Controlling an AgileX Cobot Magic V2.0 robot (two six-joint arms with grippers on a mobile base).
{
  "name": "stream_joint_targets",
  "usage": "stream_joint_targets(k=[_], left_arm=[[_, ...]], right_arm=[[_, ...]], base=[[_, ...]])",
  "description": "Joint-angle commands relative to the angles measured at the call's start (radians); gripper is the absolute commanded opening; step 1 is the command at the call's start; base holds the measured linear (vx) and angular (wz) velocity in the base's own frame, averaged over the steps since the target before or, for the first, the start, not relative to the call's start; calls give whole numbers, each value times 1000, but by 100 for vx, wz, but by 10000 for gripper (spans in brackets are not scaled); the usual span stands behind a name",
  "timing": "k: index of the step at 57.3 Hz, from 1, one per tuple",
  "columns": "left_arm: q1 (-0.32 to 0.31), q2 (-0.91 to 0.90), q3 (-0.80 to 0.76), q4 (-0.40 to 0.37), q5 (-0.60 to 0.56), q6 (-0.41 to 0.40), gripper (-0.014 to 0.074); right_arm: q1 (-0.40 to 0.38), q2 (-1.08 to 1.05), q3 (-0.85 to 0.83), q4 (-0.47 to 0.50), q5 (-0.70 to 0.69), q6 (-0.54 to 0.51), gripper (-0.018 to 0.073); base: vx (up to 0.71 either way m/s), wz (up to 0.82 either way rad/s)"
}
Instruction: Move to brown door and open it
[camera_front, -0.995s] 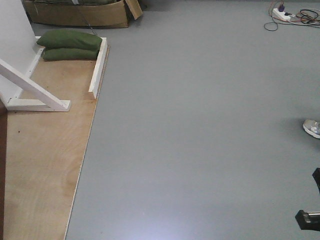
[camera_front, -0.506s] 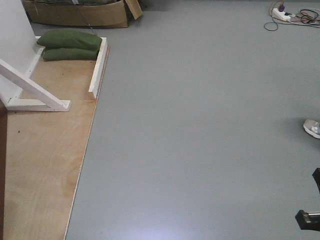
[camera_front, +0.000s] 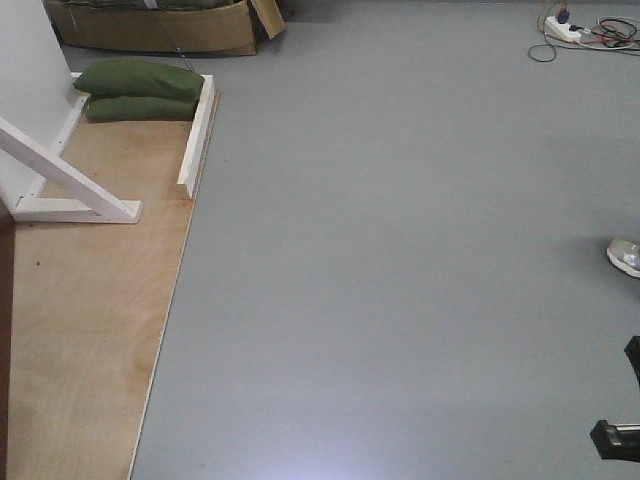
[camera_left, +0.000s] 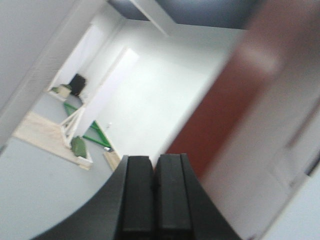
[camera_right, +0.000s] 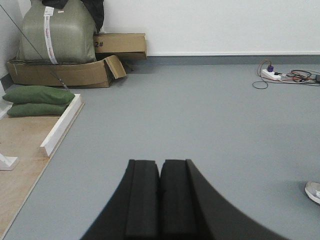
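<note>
Our left gripper (camera_left: 154, 192) has its two black fingers pressed flat together with nothing between them, and our right gripper (camera_right: 160, 197) is closed the same way, also empty. In the left wrist view the brown door (camera_left: 220, 105) fills the right side as a blurred reddish-brown surface, close to the camera and rising at a slant beyond the fingertips. We cannot make out its handle through the blur. Pale walls lie behind it. In the front view we see only a thin dark brown strip (camera_front: 4, 340) at the far left edge, just beside the plywood sheet (camera_front: 90, 300), and too little of it shows to say what it is. The plywood sheet lies on the grey floor (camera_front: 400, 250) to our left, with white braces (camera_front: 70, 185) standing on it and two green cushions (camera_front: 140, 90) stacked at its far end. Beyond them sits a cardboard box (camera_front: 160, 28), and the right wrist view shows a bulky grey-green sack (camera_right: 55, 32) resting in it. At the far right a power strip (camera_front: 565, 28) with tangled cables lies on the floor, and a shoe (camera_front: 625, 257) shows at the right edge.
</note>
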Motion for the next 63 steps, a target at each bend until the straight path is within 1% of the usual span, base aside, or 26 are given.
stream_joint_targets(k=[1, 9, 13, 22, 32, 44, 56, 63], left_arm=[[66, 0, -37, -34, 46, -4, -3], [133, 49, -37, -34, 121, -4, -3], [151, 84, -50, -34, 169, -9, -3], [165, 165, -113, -34, 335, -60, -3], [165, 204, -176, -35, 494, -64, -3], [165, 194, -179, -35, 554, -73, -3], [163, 158, -177, -42, 624, -173, -3], [162, 133, -176, -42, 638, -218, -3]], right_arm=[[-1, -11, 5, -1, -81, -6, 0], [-1, -11, 5, -1, -81, -6, 0], [-1, -11, 5, -1, -81, -6, 0], [-1, -11, 5, -1, -81, -6, 0], [-1, -11, 5, -1, -81, -6, 0], [-1, -11, 5, -1, -81, -6, 0], [-1, -11, 5, -1, -81, -6, 0], [-1, -11, 5, -1, -81, -6, 0]], base=[[0, 0], [0, 0], [0, 0], [0, 0], [0, 0], [0, 0], [0, 0], [0, 0]])
